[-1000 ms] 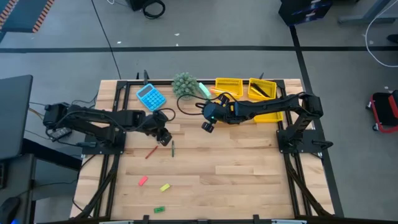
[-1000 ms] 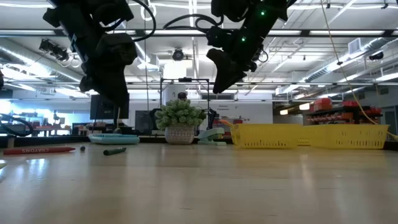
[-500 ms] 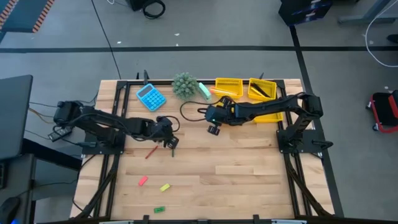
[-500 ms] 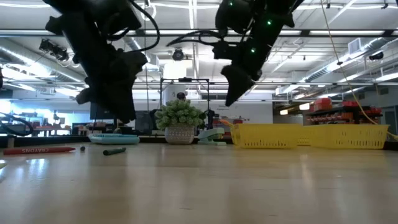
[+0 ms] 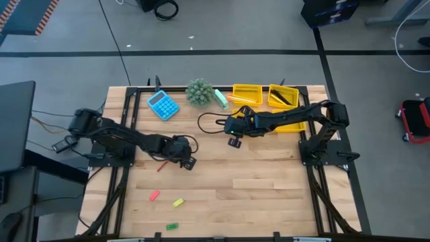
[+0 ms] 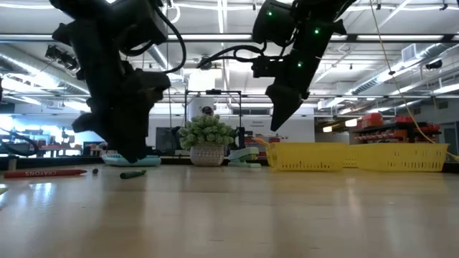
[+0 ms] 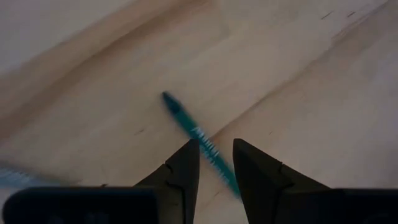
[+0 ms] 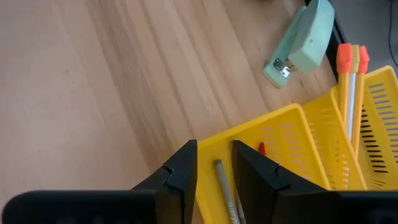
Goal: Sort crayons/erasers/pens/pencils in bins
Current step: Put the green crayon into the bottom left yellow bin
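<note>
A: From above, your left gripper [image 5: 189, 162] hides what lies beneath it. What does its wrist camera give you?

B: A teal crayon [image 7: 200, 142] lying on the table [image 5: 269, 181], running between the fingers [image 7: 181, 171], which stand a little apart with nothing gripped.

A: And your right gripper [image 5: 234, 141]?

B: Its wrist view shows narrowly parted fingers holding nothing, over a yellow bin [image 8: 292, 143] with a grey pen [image 8: 225, 186] inside; orange-tipped pencils [image 8: 351, 87] lie in the next bin. From above you also see a red crayon [image 5: 163, 165] beside the left gripper, and three erasers [image 5: 177, 202] nearer the front edge.
</note>
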### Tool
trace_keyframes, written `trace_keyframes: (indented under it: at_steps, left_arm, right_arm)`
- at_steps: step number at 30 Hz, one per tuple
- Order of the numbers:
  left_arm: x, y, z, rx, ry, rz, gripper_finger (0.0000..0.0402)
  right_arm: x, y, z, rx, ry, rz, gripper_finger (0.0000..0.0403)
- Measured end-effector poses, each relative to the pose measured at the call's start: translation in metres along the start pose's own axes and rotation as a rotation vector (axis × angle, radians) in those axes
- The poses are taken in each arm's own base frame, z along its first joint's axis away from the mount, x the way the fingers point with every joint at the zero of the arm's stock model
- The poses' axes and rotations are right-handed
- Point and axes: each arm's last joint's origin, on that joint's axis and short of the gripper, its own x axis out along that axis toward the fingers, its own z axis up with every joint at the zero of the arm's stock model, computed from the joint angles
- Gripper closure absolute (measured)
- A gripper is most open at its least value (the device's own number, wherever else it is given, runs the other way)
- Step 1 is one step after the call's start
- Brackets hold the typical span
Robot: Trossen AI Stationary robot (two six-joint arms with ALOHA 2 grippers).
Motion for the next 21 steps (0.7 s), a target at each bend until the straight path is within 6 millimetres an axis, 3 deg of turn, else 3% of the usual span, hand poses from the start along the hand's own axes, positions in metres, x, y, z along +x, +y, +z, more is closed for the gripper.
trace_keyframes:
  at_steps: [21]
  left_arm:
    - [0.009,-0.001,-0.002,-0.027,0.038,0.036,0.0296]
  right_arm:
    - [-0.003,0.007,-0.001,-0.019,-0.015,0.018,0.0297]
